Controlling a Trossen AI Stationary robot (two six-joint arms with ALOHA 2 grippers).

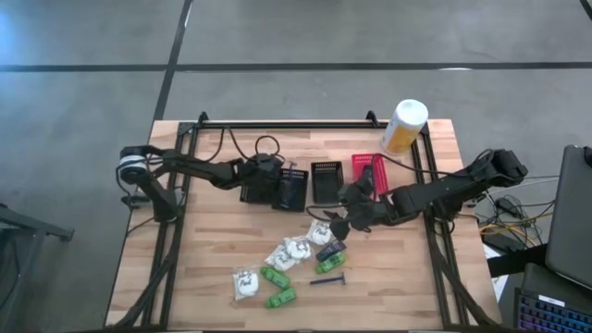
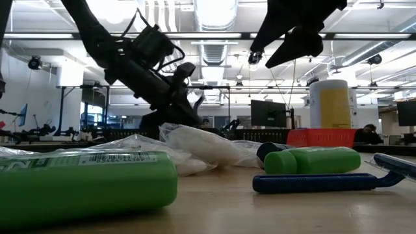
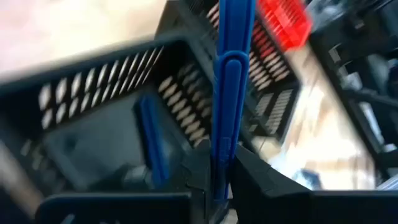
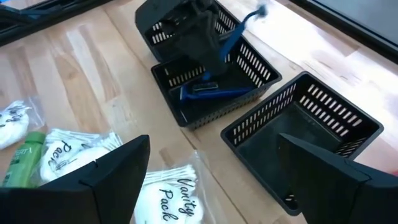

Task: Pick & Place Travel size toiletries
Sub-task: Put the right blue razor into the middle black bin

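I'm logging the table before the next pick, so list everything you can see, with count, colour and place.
black baskets: three, in a row at the back of the table
red basket: one, right end of that row
canister: one, white and yellow, back right corner
wrapped packs: about four, white, front middle
tubes: three, green, among the packs
sachet: one, dark, beside the packs
razors: three, blue; one on the table, one in a black basket, one held
left tool: shut on a razor above the black baskets
right tool: open, above the packs
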